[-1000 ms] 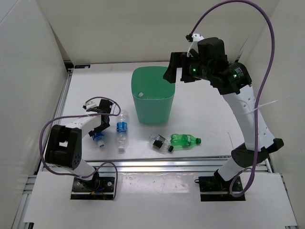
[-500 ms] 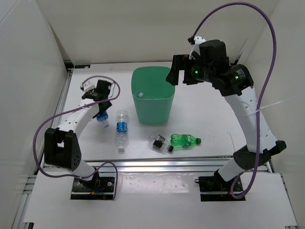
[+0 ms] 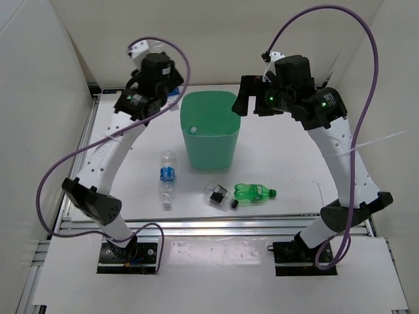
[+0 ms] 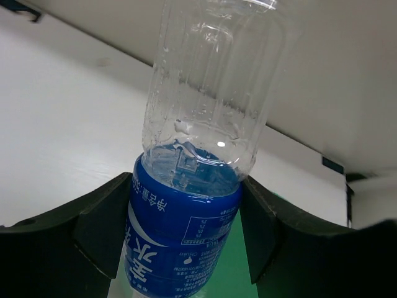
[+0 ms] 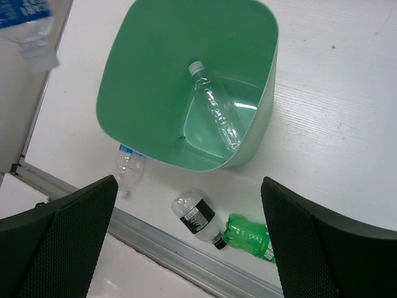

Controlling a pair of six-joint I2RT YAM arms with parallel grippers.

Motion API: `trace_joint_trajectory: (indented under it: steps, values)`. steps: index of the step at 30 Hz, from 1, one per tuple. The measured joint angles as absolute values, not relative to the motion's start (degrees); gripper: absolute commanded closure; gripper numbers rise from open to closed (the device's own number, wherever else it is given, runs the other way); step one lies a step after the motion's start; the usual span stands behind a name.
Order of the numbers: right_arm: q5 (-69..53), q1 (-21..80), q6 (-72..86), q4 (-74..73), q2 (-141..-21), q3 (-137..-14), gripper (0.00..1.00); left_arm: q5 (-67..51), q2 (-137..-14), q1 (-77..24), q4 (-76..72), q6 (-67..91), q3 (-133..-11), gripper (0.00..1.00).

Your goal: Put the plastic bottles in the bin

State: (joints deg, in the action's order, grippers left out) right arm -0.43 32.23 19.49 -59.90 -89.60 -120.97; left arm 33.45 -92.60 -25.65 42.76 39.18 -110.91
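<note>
The mint-green bin (image 3: 226,134) stands at the table's middle back, and a plain clear bottle (image 5: 216,115) lies inside it. My left gripper (image 3: 167,91) is shut on a clear blue-label bottle (image 4: 186,217) and holds it high beside the bin's back left rim. My right gripper (image 3: 239,95) is open and empty above the bin's back right rim, looking down into the bin (image 5: 142,93). On the table in front of the bin lie a second blue-label bottle (image 3: 167,178), a dark-label bottle with black cap (image 3: 219,194) and a green bottle (image 3: 254,191).
White enclosure walls stand close on the left, back and right. An aluminium rail (image 3: 216,226) runs along the table's front edge. A purple cable (image 3: 366,39) loops high over the right arm.
My left gripper has lifted the blue-label bottle off the table at the left and carried it up and back to the bin's left rim. The right arm has barely moved.
</note>
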Motion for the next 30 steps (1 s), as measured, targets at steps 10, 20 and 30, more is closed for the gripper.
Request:
trace_joint_trajectory:
  steps: [10, 20, 30]
  values:
    - [-0.2, 29.2, 20.1, -59.9, -88.9, -118.7, 0.0, 27.7, -105.7, -38.0, 39.4, 37.3, -114.9, 0.72]
    - [0.3, 26.7, 20.3, -59.7, -87.8, -117.1, 0.0, 28.8, -99.0, -39.8, 38.9, 36.7, -111.4, 0.0]
    - [1.7, 20.7, 25.2, -62.3, -82.8, -107.4, 0.0, 41.5, -65.1, -37.4, 37.6, 37.8, -83.2, 0.0]
